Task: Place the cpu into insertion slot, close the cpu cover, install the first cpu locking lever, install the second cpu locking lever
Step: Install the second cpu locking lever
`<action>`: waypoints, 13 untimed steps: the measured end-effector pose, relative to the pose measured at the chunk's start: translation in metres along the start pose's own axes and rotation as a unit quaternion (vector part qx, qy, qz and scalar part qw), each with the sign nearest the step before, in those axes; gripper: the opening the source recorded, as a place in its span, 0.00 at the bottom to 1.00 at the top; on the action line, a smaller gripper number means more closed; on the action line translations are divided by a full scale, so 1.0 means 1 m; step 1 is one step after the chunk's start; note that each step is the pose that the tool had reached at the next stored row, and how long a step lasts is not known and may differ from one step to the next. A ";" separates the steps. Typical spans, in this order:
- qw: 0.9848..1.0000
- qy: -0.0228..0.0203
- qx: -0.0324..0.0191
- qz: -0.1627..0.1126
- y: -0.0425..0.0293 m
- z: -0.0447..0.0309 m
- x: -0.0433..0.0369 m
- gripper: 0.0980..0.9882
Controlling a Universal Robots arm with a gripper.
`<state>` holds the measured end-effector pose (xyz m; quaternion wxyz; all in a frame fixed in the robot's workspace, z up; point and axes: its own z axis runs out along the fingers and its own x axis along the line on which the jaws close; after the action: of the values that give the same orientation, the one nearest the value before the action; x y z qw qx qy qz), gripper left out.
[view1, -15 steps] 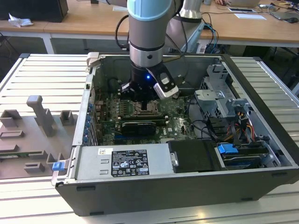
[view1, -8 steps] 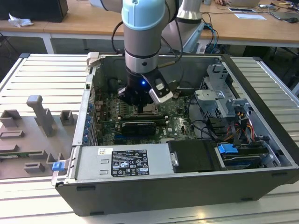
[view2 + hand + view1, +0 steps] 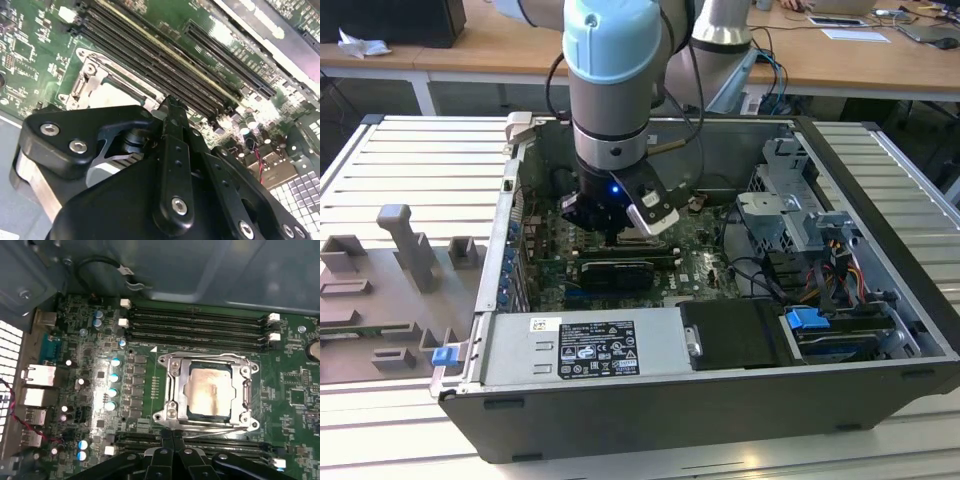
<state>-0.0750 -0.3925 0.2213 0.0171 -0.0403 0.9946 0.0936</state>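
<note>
In the first wrist view the cpu (image 3: 210,392) lies flat in the insertion slot (image 3: 248,412) on the green board, its pale metal face showing through the window of the cpu cover (image 3: 176,385). The cover lies down flat around the chip. A thin wire lever (image 3: 215,428) runs along the socket edge nearest my fingers. My gripper (image 3: 173,436) is shut and holds nothing, its tips just off that edge. In the second wrist view the gripper (image 3: 170,102) points down beside the insertion slot (image 3: 92,80). In the exterior view the gripper (image 3: 620,228) hangs low over the board inside the open case.
Long black memory slots (image 3: 200,325) flank the socket on two sides. A black card (image 3: 615,272) stands close in front of the gripper. The case holds a power supply (image 3: 590,345) and a drive cage (image 3: 790,215). A grey fixture plate (image 3: 390,280) lies at the exterior view's left.
</note>
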 end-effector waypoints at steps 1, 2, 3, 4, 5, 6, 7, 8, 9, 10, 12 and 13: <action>1.000 0.000 -0.003 0.000 -0.0008 0.0051 0.0019 0.01; 1.000 0.000 -0.004 0.000 -0.0013 0.0078 0.0029 0.01; 1.000 0.000 -0.005 0.000 -0.0016 0.0092 0.0033 0.01; 1.000 0.000 -0.006 0.000 -0.0018 0.0103 0.0037 0.01; 1.000 -0.001 -0.010 0.000 -0.0021 0.0120 0.0044 0.01; 1.000 -0.001 -0.013 0.000 -0.0022 0.0132 0.0048 0.01; 1.000 -0.001 -0.015 0.000 -0.0023 0.0143 0.0050 0.01; 1.000 -0.001 -0.016 0.000 -0.0026 0.0159 0.0053 0.01; 1.000 -0.001 -0.018 0.000 -0.0029 0.0171 0.0055 0.01; 1.000 -0.002 -0.020 0.000 -0.0032 0.0184 0.0057 0.01; 1.000 -0.002 -0.027 0.000 -0.0036 0.0209 0.0058 0.01; 1.000 -0.003 -0.031 0.000 -0.0038 0.0220 0.0059 0.01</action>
<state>-0.0800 -0.3925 0.1988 0.0185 -0.0401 0.9913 0.1242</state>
